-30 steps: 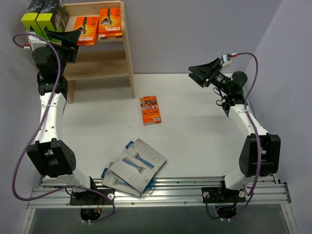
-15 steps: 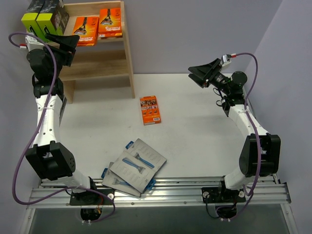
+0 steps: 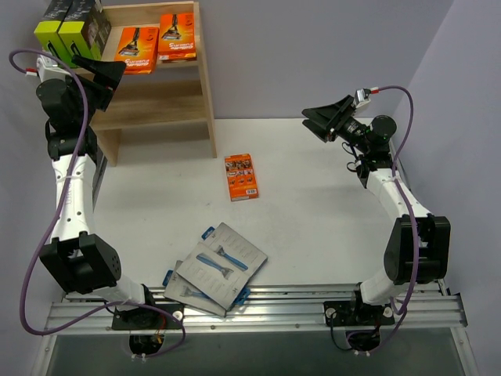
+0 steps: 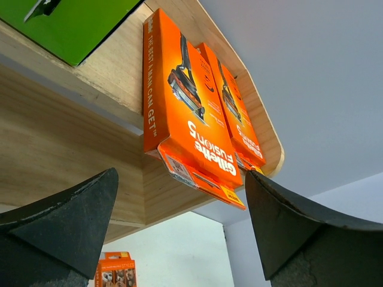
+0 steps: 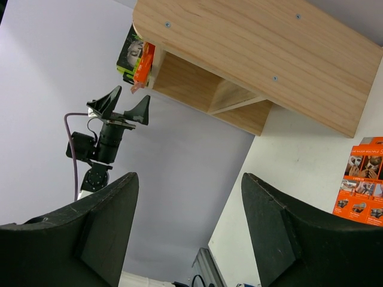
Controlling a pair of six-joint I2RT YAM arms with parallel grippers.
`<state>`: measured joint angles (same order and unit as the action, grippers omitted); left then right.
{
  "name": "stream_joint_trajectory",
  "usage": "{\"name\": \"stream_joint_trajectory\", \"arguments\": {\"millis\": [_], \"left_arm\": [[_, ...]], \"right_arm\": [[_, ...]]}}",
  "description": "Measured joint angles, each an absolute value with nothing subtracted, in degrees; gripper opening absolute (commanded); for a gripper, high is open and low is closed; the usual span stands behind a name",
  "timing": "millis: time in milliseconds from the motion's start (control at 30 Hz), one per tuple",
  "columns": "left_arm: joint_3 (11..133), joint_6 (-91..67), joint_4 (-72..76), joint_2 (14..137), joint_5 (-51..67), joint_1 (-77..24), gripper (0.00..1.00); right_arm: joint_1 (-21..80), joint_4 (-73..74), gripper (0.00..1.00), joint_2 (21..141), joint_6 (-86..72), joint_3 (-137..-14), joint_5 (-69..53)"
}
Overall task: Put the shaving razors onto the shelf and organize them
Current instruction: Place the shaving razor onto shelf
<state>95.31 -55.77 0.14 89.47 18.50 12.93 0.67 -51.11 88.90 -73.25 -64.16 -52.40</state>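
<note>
Top external view shows my left jaws spread wide and empty, up beside the shelf. Its top tier carries two shelved orange packs and the black boxes with lime-green sides. My right jaws hang partly spread over the far right corner of the counter, with nothing between them.

A loose orange pack lies flat toward the counter's far edge, just in front of the shelf. I judge it light, stiff card, best pinched across its long edges, though lying flat it offers little to bite.

The grey cards overlap at the near edge, left of the middle. They look thin, slick and bendy. I would take the uppermost by a free corner, gently, lest it buckle.
</note>
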Motion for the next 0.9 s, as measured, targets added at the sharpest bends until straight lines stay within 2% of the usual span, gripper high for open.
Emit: {"name": "stream_joint_trajectory", "arguments": {"millis": [167,333,667,900], "left_arm": [[95.50,-54.85,0.14,89.34,18.94,12.93,0.87],[95.50,-55.09,0.71,88.77,19.79,12.93,0.70],[95.46,-55.40,2.55,87.85,20.56,12.93,0.58],[95.26,-56.31,3.31,87.94,21.17,12.93,0.55]], "right_arm": [[0.67,-51.11,0.61,88.90,-73.23,-64.16,-52.40],[0.67,-51.11,0.54,88.90,-73.19,-64.16,-52.40],[0.67,-51.11,0.47,88.90,-73.01,-64.16,-52.40],[0.67,-51.11,0.42,88.90,-73.01,-64.16,-52.42]]}}
